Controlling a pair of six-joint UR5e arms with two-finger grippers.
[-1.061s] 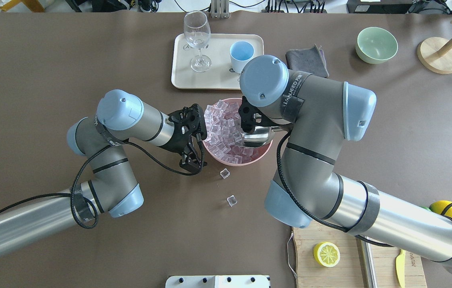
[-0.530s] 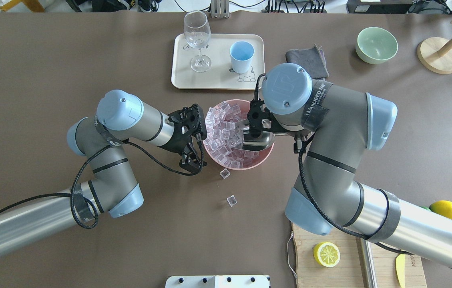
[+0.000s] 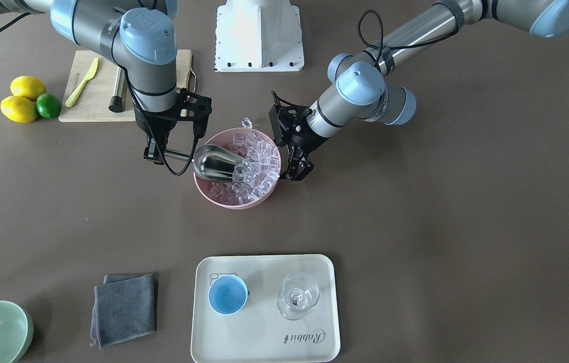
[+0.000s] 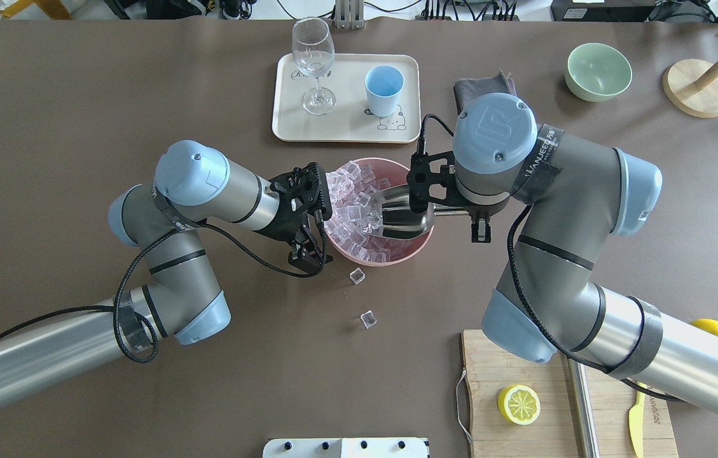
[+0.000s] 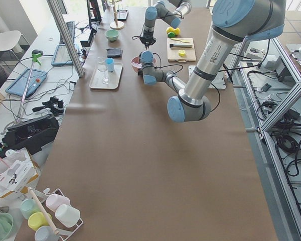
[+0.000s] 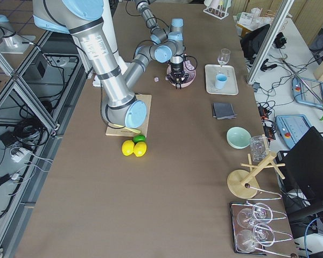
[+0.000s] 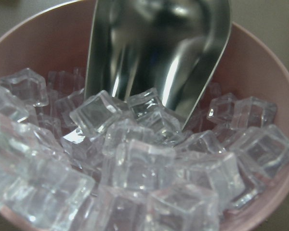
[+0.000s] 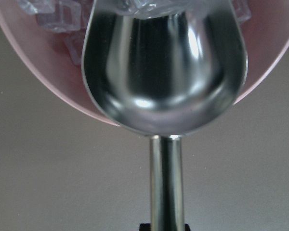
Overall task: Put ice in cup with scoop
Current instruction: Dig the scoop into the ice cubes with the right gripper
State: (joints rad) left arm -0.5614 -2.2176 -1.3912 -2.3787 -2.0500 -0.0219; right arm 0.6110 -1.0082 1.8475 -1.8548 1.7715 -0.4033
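Silver metal scoop (image 3: 216, 162) handle pinched between right gripper (image 3: 155, 154) jaws, trough ahead among glassy ice cubes (image 3: 259, 161); left gripper (image 3: 298, 173) jaws: cannot tell.

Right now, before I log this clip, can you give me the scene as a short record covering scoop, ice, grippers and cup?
scoop: trough empty, mouth pushed against the ice in the pink bowl
right gripper: shut on the scoop's handle
left gripper: beside the bowl's rim; open or shut unclear
loose cubes: two on the table near the bowl
cup: empty, upright on the tray beside the wine glass
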